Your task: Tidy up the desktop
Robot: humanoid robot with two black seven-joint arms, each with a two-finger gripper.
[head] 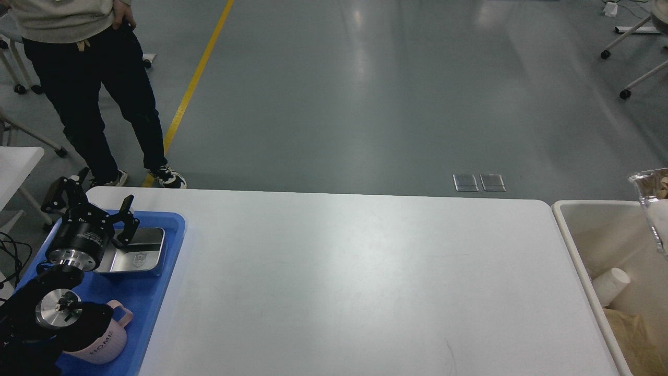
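Note:
The white desktop (355,282) fills the middle of the head view. My left gripper (93,197) is open and empty, hovering over the far end of the blue tray (151,297), just left of a steel tin (138,256). My right gripper is out of view past the right edge. Only a corner of the foil tray (649,183), with a white cup (661,222) in it, shows at the right edge, above the cream-white bin (569,230).
A pink mug (107,342) marked HOME stands on the blue tray, partly behind my left arm. The bin holds a paper cup (610,284) and brown paper (636,339). A person (94,78) stands beyond the table's far left corner.

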